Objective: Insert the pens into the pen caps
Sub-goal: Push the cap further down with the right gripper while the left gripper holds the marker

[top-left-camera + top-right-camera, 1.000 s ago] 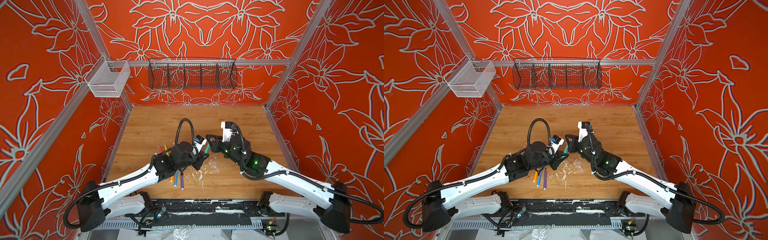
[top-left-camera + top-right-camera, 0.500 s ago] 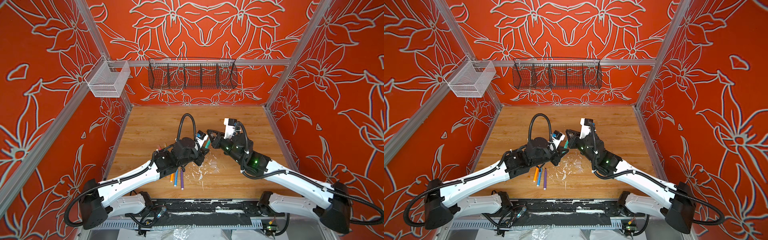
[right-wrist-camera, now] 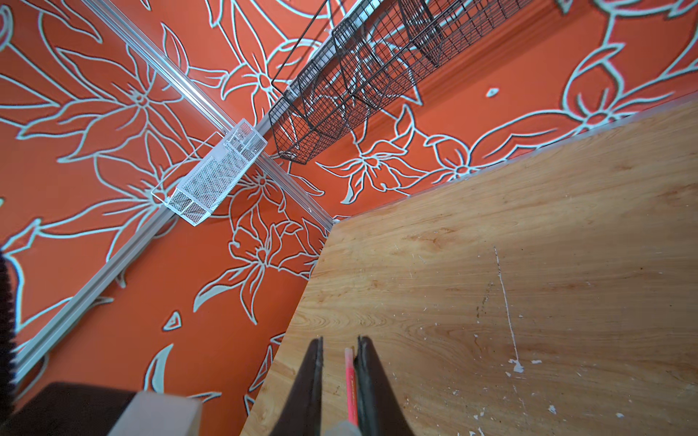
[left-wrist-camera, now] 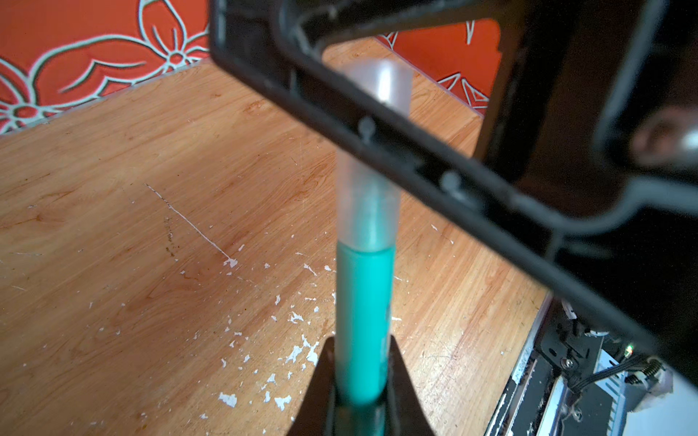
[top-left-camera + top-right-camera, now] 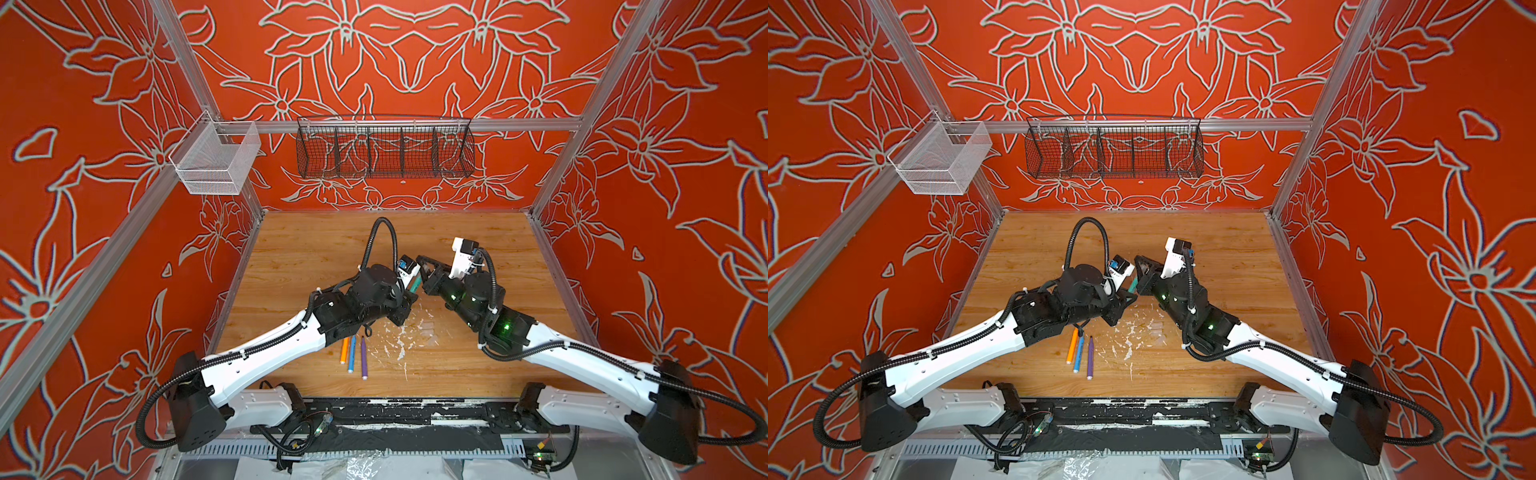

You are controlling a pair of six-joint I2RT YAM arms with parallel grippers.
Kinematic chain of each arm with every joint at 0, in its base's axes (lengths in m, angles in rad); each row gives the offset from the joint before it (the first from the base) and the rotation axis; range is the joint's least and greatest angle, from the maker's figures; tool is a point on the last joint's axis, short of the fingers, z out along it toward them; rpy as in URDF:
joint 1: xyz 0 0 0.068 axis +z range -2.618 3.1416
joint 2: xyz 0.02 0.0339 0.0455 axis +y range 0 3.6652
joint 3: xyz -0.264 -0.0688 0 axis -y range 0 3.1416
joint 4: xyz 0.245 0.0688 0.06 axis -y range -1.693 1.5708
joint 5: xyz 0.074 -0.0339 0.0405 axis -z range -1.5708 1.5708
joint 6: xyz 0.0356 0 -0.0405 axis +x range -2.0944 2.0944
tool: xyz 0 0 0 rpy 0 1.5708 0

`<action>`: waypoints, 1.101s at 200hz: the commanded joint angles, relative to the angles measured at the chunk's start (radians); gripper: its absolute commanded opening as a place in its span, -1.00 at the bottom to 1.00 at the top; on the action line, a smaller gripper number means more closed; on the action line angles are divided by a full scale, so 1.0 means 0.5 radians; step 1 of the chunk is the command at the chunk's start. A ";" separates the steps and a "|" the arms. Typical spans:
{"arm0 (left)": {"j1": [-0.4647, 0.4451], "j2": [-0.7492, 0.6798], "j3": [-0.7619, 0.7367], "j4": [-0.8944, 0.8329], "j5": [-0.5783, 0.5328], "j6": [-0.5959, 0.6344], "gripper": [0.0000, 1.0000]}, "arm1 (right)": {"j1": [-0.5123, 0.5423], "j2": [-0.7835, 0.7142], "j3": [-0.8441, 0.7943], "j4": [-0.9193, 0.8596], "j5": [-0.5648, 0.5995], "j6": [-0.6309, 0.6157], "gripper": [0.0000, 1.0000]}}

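On the left, the table (image 5: 291, 249) runs right up to the red wall (image 5: 104, 249), with a silver rail (image 5: 235, 286) along that edge. The left arm (image 5: 270, 345) lies across the near left corner, so there is little free room there. The far half of the table is bare wood from wall to wall. The side past the right arm (image 5: 582, 357) is bare too. Walls shut in three sides.

The wood is light brown. It has many white flecks (image 5: 399, 345) and one long thin scratch (image 4: 189, 222).

Near the front, just right of the left arm, three pens lie close together: an orange pen (image 5: 345, 350), a blue pen (image 5: 352, 354) and a purple pen (image 5: 363, 358).

In the middle, up off the table, the left gripper (image 4: 360, 343) is pinching a green pen (image 4: 364, 309). A clear cap (image 4: 368, 204) sits over the pen's tip. The right gripper (image 3: 340, 339) reaches in from the other side. Its black fingers (image 4: 415, 162) cross the cap and pinch it. The two grippers are nose to nose, so each one blocks the other's way. In the right wrist view a pink pen (image 3: 350, 385) shows in the thin slit between the fingers. I cannot tell where it lies.

High on the left wall hangs a white mesh basket (image 5: 216, 166). On the back wall hangs a long black wire basket (image 5: 384, 149). Both are well above the arms.
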 commanded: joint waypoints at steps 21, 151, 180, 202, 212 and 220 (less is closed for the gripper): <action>0.120 -0.011 0.200 0.484 -0.111 -0.015 -1.00 | 0.170 0.045 -0.125 -0.243 -0.203 0.044 -1.00; 0.139 -0.157 0.049 0.716 -0.195 0.001 -1.00 | 0.439 -0.046 -0.244 -0.205 0.074 0.055 -1.00; 0.139 -0.219 -0.013 0.838 -0.167 0.004 -1.00 | 0.477 -0.050 -0.263 -0.178 0.054 0.078 -1.00; 0.139 -0.207 0.028 0.816 -0.183 0.019 -1.00 | 0.507 -0.073 -0.292 -0.170 0.090 0.097 -1.00; 0.139 -0.201 0.032 0.824 -0.190 0.025 -1.00 | 0.518 -0.099 -0.314 -0.151 0.102 0.101 -1.00; 0.139 -0.199 0.032 0.836 -0.199 0.028 -1.00 | 0.529 -0.113 -0.332 -0.143 0.125 0.102 -1.00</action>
